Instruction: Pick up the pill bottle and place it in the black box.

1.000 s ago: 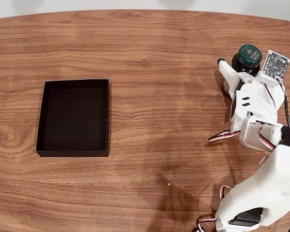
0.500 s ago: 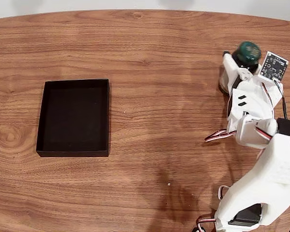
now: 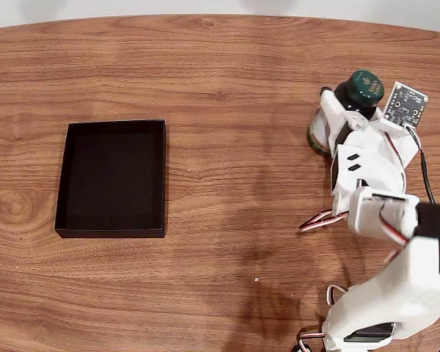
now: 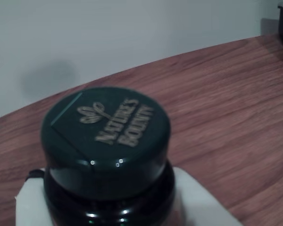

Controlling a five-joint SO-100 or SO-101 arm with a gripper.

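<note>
Pincer [image 3: 336, 110] clamped around the pill bottle [image 3: 352, 95] near the surface's far right corner.

Seen from the fixed view, the bottle leans, its green cap [image 3: 365, 84] tipped toward the right edge and its pale label end [image 3: 317, 132] toward the left; whether it touches the wooden surface [image 3: 227, 88] cannot be told. The black box [image 3: 111, 178] lies open near the left edge, well apart from the bottle. The wrist view adds what the other cannot resolve: gold "Nature's Bounty" lettering and a leaf mark on the cap [image 4: 106, 125], with white pincer plastic [image 4: 28, 202] below it. The bottle's body is cut off at the bottom there.
</note>
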